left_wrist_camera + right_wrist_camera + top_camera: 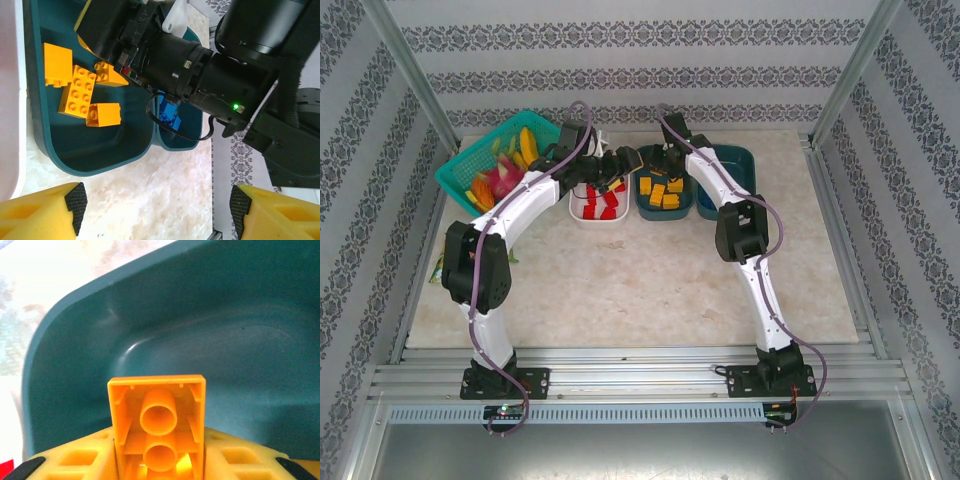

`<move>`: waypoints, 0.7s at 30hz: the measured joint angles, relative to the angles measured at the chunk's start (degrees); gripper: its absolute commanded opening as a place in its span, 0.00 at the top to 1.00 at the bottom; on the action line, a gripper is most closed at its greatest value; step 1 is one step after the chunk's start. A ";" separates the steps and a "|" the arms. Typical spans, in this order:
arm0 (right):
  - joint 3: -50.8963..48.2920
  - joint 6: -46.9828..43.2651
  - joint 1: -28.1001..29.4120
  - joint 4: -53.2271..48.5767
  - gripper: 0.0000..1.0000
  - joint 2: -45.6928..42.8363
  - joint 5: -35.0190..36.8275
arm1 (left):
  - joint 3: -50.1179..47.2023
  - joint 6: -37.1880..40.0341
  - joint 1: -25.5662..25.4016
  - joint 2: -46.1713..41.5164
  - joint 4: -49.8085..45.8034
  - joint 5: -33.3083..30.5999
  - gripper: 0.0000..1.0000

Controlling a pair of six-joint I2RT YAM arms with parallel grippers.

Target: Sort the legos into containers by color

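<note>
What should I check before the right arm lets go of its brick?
1. Grip: right gripper shut on orange brick: ok.
2. Position: that brick hangs over the inside of the teal tub: ok.
3. Colour match: orange bricks already lie in that tub: ok.
4. Other arm: left gripper open and empty: ok.
5. Clearance between the two grippers: cannot tell.

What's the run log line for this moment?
right jaws: shut on orange brick over middle teal tub | left jaws: open, empty | white tub: red bricks
</note>
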 measured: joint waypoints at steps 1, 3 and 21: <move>0.35 0.07 -0.24 -0.22 0.56 0.33 0.07 | 0.04 0.00 0.00 0.00 -0.02 0.15 0.22; 1.05 0.13 -0.35 -0.48 0.54 0.92 0.09 | 0.04 0.00 0.00 0.02 -0.02 0.39 0.22; -3.15 -1.73 0.24 -0.66 0.44 -4.24 1.90 | 0.22 0.11 0.00 -1.55 -3.58 -1.25 0.22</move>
